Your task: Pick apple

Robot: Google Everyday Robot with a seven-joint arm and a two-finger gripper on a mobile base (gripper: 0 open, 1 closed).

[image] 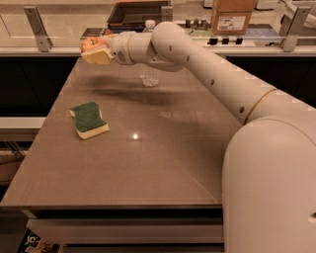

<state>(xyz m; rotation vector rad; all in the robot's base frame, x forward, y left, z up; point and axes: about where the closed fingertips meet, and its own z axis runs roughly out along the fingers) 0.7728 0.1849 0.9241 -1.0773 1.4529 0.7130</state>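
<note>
The apple (91,43) is small and red-orange, and it sits between the cream fingers (100,57) of my gripper (95,50). The gripper is shut on it and holds it in the air above the table's far left corner. My white arm reaches in from the lower right across the table (148,163). Only the top of the apple shows; the fingers hide the rest.
A clear water bottle (149,79) stands behind the arm, its cap (149,23) showing above it. A green and yellow sponge (89,119) lies on the left side of the table. A counter behind holds a black tray (136,12), a cardboard box (232,15) and metal posts (37,27).
</note>
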